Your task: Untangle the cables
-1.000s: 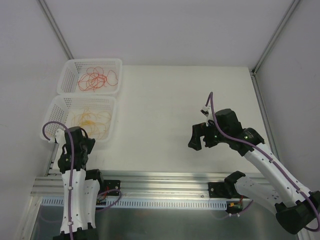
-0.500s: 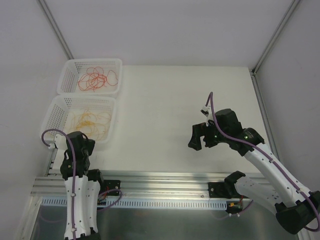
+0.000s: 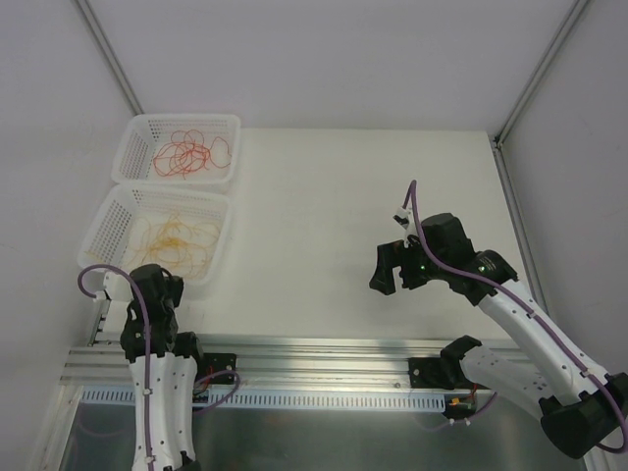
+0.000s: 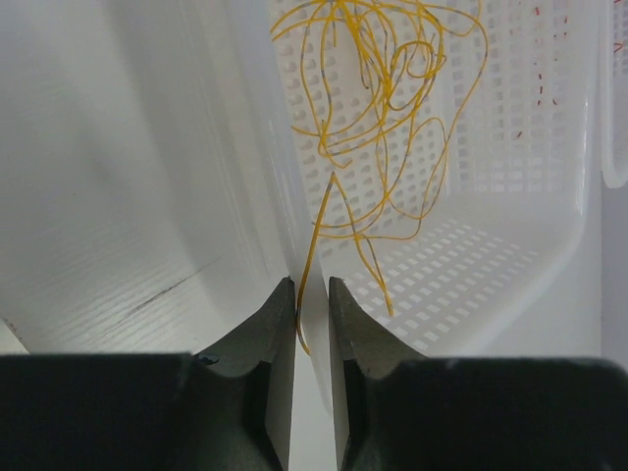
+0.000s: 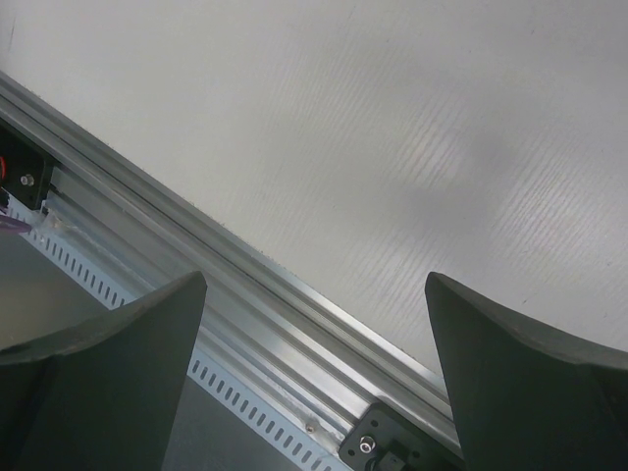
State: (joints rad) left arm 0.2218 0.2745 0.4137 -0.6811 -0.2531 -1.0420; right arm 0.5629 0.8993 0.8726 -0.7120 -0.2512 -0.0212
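Yellow cables (image 3: pixel 177 238) in near basket (image 3: pixel 103 231)

Left wrist view:
- yellow-orange cables (image 4: pixel 378 108) cut off by top edge; loops overlap, strand count untellable
- near basket (image 4: pixel 510 265) cropped at top
- one strand drops into narrow slot of left gripper (image 4: pixel 312 294); pinched or loose, cannot tell
- finger bases cut by bottom edge

Top view:
- left gripper's fingers hidden under own wrist
- red-orange cables (image 3: pixel 188 154) too fine to trace singly
- left arm (image 3: pixel 157 392) runs off bottom edge
- right arm (image 3: pixel 530 334) base clipped at lower right corner

Right wrist view:
- right gripper (image 5: pixel 314 283) fingers cropped by side and bottom edges
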